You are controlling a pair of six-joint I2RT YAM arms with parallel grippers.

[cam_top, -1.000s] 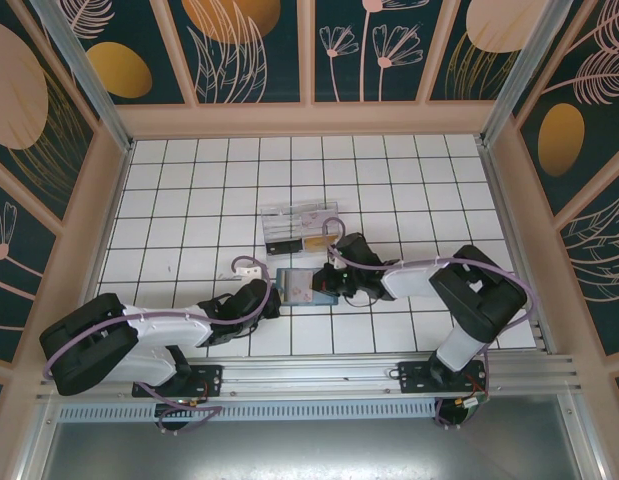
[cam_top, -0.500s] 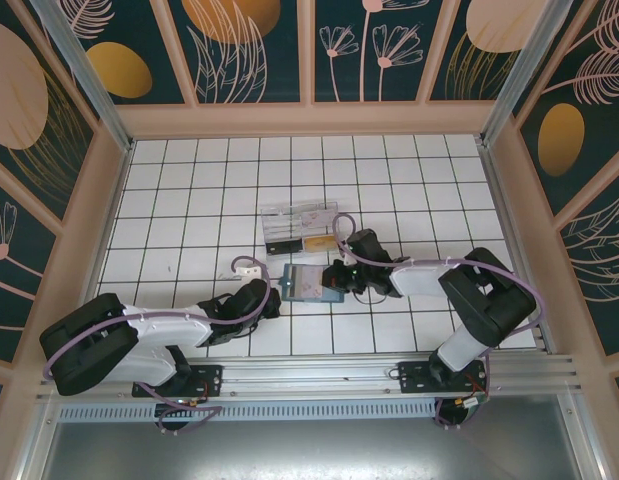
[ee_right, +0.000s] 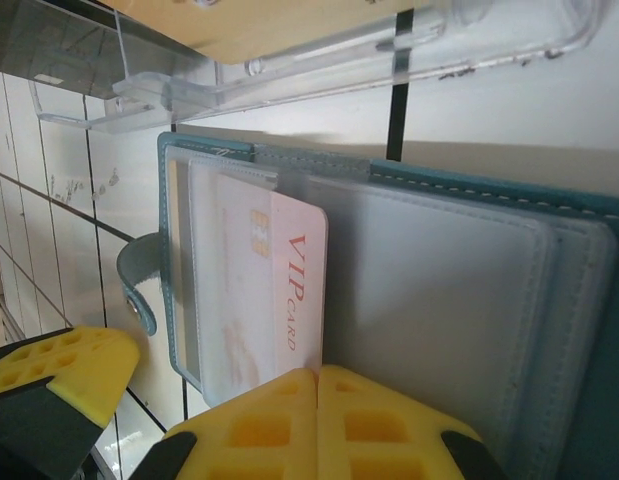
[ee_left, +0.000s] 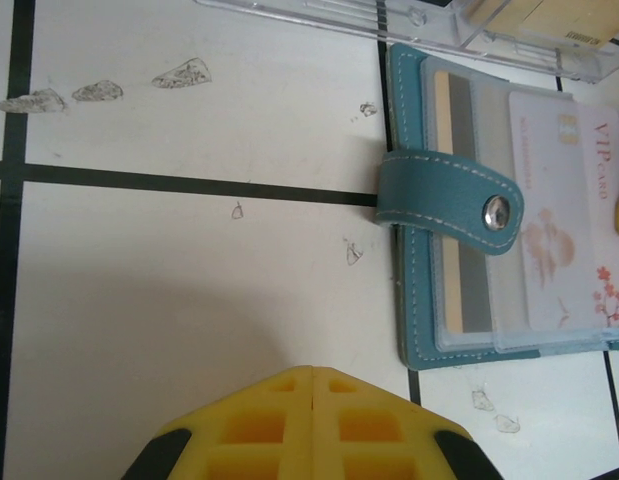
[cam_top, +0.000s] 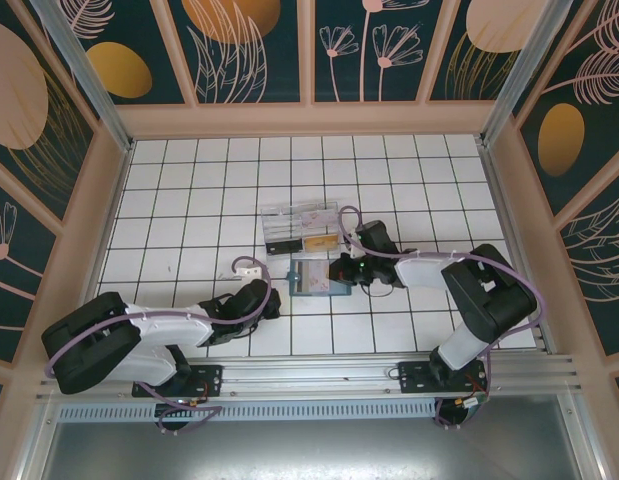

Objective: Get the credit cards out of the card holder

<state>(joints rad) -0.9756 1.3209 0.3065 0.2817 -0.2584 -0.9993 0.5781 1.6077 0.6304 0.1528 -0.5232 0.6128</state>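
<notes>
On the left, the left gripper [ee_left: 314, 400] was seen with its yellow fingers [ee_left: 254, 425] pressed together on nothing. It was above the white tiles, near the card holder [ee_left: 417, 300] but apart from it. The card holder was laid open and flat on the table [cam_top: 189, 200], just in front of a clear box [cam_top: 299, 228]. Its strap [ee_left: 444, 195] stood up at the holder's left edge. A pink and white card [ee_right: 274, 290] was poking out of one pocket. The right gripper [ee_right: 317, 385] was closed tight at the card's edge, so the card seemed to be pinched. The holder was not held down by anything, so it could be dragged along with the card, and the card could stay stuck inside. The thin edge could also be lost from the fingers, or the card could be caught on the strap.
</notes>
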